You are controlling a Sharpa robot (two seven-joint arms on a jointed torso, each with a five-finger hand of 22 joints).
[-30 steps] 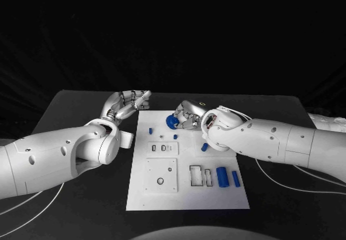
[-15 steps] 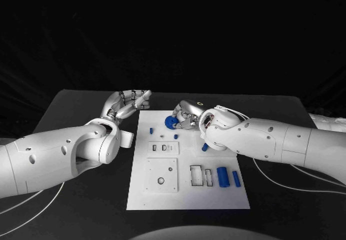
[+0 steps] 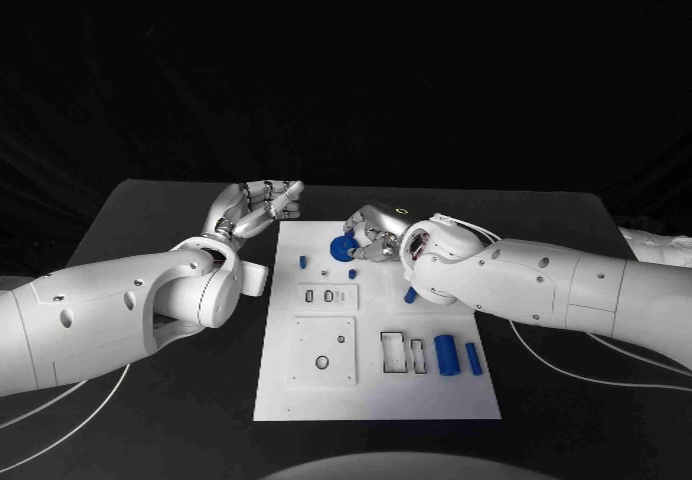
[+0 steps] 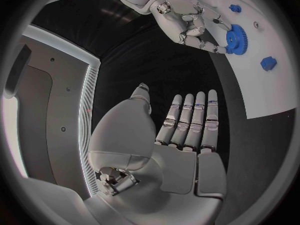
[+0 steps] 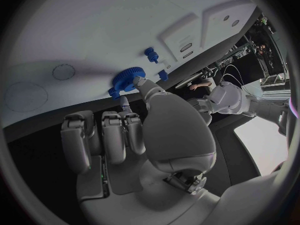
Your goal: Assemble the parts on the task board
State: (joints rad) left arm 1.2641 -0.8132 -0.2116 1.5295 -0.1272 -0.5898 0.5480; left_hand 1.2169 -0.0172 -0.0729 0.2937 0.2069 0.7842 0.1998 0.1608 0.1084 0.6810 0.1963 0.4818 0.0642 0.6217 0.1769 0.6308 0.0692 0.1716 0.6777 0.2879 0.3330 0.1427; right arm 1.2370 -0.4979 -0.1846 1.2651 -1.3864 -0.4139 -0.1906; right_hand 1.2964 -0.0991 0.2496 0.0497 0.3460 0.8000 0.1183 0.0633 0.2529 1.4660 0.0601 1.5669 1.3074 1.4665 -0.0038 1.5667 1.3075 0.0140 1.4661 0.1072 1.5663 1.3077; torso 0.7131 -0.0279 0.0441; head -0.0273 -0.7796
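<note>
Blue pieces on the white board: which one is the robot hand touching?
The toothed blue gear at the board's far end, under the right robot hand. It is round and toothed; the two blue bars at the near end lie untouched.

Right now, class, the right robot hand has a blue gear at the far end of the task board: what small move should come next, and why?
Probably lower the blue gear flat onto the task board and settle it. The right robot hand holds it by the rim, tilted at the board's surface, so it looks not yet seated. The left robot hand is open beside the board, holding nothing.
</note>
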